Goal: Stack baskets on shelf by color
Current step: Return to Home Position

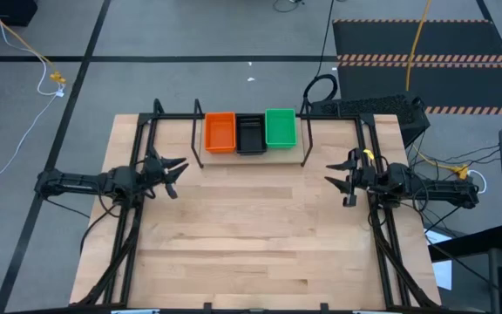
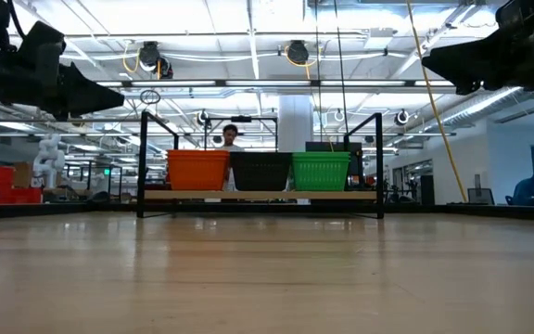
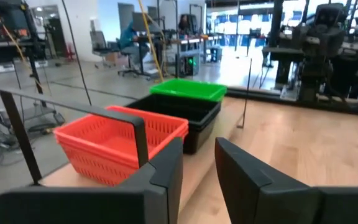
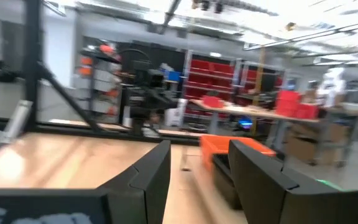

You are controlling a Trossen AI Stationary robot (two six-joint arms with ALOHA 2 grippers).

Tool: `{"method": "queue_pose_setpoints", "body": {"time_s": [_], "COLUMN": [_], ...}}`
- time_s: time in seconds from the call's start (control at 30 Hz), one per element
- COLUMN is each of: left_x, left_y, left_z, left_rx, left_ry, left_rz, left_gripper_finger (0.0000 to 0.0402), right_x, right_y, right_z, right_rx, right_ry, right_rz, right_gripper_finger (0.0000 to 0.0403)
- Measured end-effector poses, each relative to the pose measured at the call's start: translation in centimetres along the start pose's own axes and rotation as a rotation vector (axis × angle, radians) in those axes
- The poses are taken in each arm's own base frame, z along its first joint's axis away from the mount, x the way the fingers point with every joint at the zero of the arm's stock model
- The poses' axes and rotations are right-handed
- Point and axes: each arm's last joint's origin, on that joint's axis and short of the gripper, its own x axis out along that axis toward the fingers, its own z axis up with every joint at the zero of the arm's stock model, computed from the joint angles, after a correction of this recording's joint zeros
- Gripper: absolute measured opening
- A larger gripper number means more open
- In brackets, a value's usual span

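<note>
Shelf (image 1: 198, 139) at the far edge of the wooden table (image 1: 251, 244) carries three single-colour stacks in a row: orange baskets (image 1: 220, 132), black baskets (image 1: 250, 134), green baskets (image 1: 280, 127), with neighbours touching or nearly so. Each is a shallow rectangular tub of thin moulded plastic with perforated walls, a plain rim and a slight gloss. Judged light, fairly stiff, springy at the walls, slick; nested ones may cling. Best hold: pinch one long wall at mid-rim. The shelf is a light wooden board with thin black metal end frames. Left gripper (image 1: 174, 177) hovers over the table's left side, right gripper (image 1: 338, 179) over its right. Both are empty, fingers moderately parted. Sorting looks complete.
</note>
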Motion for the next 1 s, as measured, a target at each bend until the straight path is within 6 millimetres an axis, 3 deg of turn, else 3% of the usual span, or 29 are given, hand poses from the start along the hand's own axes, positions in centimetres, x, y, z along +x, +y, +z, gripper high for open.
{"method": "queue_pose_setpoints", "body": {"time_s": [0.2, 1.0], "left_x": [0.33, 0.41], "left_y": [-0.2, -0.25], "left_z": [-0.48, -0.56], "left_rx": [0.059, 0.115], "left_ry": [0.052, 0.06], "left_rz": [-0.001, -0.001], "left_gripper_finger": [0.0098, 0.0097], "right_x": [-0.02, -0.01], "right_y": [-0.34, -0.33], "right_z": [0.07, 0.03], "right_rx": [-0.047, 0.013], "right_ry": [0.007, 0.008], "right_rz": [-0.113, -0.111], "right_gripper_finger": [0.0155, 0.0155]}}
